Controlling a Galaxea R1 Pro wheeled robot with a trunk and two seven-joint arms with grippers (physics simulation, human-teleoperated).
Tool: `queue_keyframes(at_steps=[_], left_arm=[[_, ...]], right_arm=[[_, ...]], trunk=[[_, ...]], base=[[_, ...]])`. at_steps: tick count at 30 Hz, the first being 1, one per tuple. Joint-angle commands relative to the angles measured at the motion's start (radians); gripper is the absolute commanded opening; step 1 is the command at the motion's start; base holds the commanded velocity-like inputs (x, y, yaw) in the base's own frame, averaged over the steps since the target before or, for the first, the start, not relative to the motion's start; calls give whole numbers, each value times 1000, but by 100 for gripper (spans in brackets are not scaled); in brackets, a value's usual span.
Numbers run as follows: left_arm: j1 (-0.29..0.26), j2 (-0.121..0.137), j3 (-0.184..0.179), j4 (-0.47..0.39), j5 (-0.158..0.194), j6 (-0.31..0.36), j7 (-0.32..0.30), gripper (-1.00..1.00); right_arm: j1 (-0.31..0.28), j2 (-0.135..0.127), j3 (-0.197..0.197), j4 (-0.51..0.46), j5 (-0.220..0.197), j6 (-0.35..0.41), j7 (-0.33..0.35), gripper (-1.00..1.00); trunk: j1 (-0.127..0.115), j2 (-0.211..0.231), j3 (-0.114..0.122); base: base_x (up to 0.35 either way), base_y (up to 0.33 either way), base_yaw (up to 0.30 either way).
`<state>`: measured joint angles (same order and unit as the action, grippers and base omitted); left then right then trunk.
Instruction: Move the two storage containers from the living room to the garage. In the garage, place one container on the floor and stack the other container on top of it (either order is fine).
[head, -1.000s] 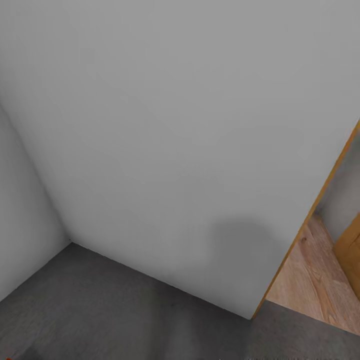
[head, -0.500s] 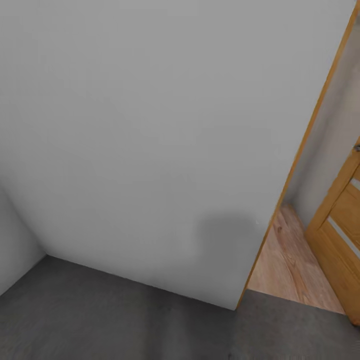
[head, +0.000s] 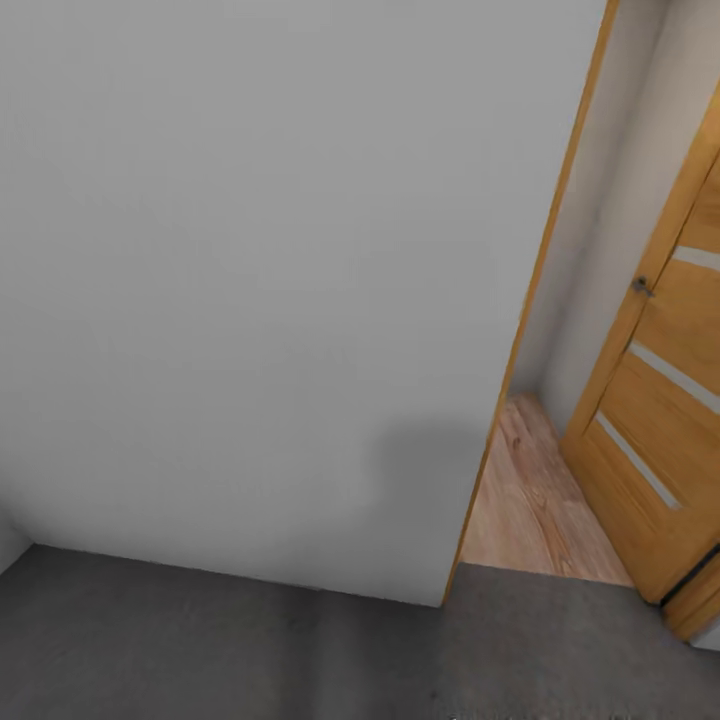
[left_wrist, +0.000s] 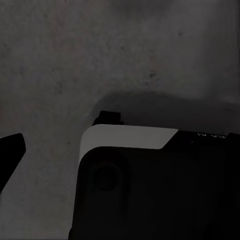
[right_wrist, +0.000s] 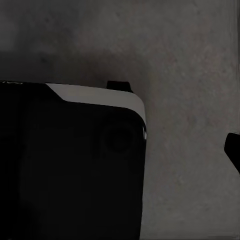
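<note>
Garage corner, facing a plain white wall (head: 260, 300).

Dark grey speckled concrete floor (head: 200, 650) runs under the wall; right of the wall an orange wooden door (head: 660, 420) stands open over light wood planks (head: 520, 500). My pincers' opening: cannot tell.

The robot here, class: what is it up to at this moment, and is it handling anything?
Nothing is being handled. The head view faces a plain white wall above grey concrete floor, with an open doorway beside it: an orange wooden door and light wood-plank floor beyond. Both wrist views look down at concrete past the robot's dark base. It seems to be in transit.
</note>
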<state>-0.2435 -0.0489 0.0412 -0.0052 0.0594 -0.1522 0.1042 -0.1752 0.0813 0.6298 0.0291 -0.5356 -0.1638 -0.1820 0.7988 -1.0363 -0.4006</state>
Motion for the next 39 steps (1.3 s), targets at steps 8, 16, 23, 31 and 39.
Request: queue_keyframes(at_steps=[8, 16, 23, 31, 39], left_arm=[[0, 1, 4, 1, 7, -3, 7, 100], [0, 1, 5, 1, 8, -3, 9, 100], [0, 1, 5, 1, 7, -4, 8, 100], [0, 9, 6, 1, 8, -2, 9, 100], [0, 10, 6, 1, 8, 0, 9, 100]], right_arm=[[-1, 1, 10, 3, -8, -5, -1, 100], [-1, 1, 10, 3, -7, -5, 8, 100], [-1, 1, 10, 3, -3, -5, 15, 100], [-1, 0, 10, 3, -1, -5, 15, 100], [-1, -1, 10, 3, -1, -5, 15, 100]], trunk=[[0, -1, -1], [0, -1, -1], [0, -1, -1], [0, -1, -1], [0, -1, -1]], base=[[0, 0, -268], [0, 0, -268], [0, 0, -268], [0, 0, -268], [0, 0, -268]])
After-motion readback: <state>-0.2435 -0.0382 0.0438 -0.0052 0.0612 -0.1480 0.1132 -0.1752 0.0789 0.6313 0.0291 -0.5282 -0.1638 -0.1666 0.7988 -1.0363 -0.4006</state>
